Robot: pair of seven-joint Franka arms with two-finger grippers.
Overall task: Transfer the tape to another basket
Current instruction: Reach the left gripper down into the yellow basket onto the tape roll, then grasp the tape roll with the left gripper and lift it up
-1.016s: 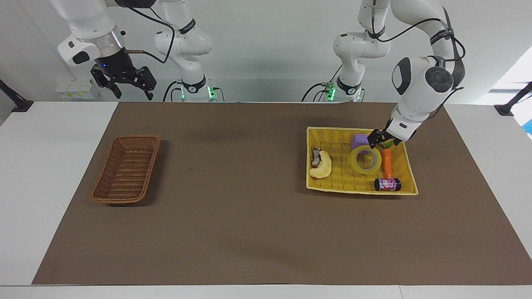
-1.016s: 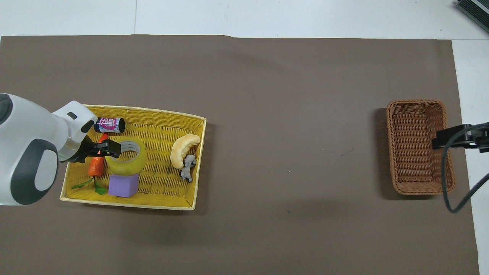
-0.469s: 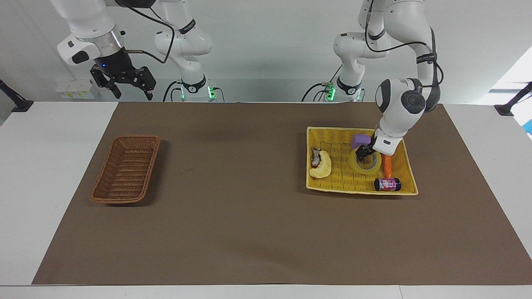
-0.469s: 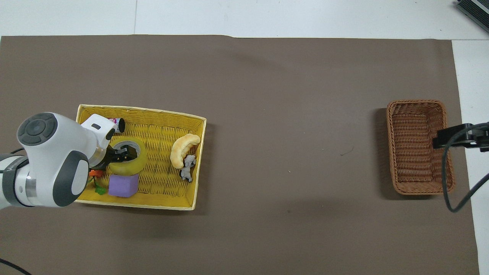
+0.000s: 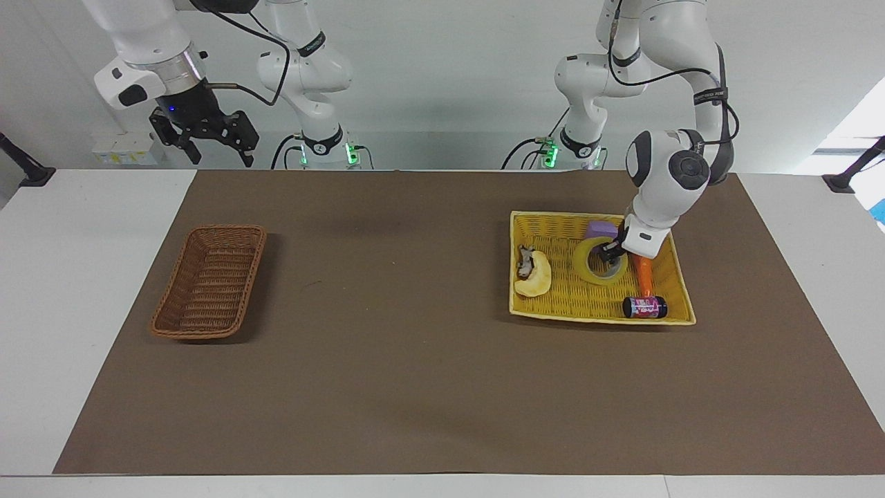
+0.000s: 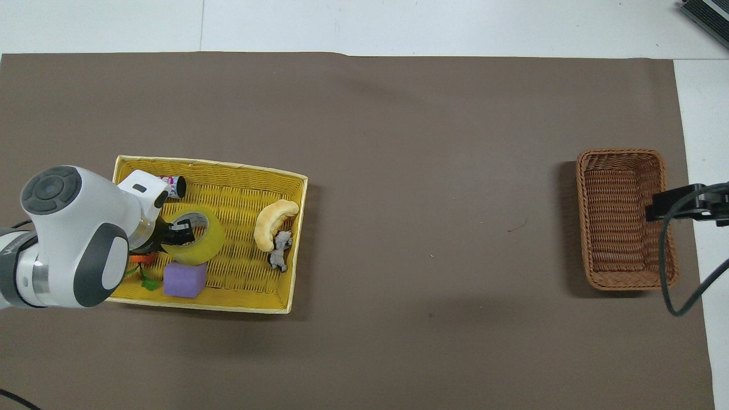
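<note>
Brown mat [image 5: 415, 387]: left gripper [image 5: 610, 253] clamps the tape [image 5: 600, 260] in the yellow basket [image 5: 553, 304]; brown basket [image 5: 210, 282] lies toward the open, waiting right gripper [image 5: 207, 142].

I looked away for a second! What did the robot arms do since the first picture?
The left gripper swung over from the carrot, dipped into the tape and shut on its wall, tilting it. The right gripper stayed waiting, open, and the brown wicker basket is unmoved.

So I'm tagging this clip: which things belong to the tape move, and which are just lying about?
In the job: tape, left gripper shut on it, brown basket.
Lying about: yellow basket, carrot, purple block, bread, can.
</note>
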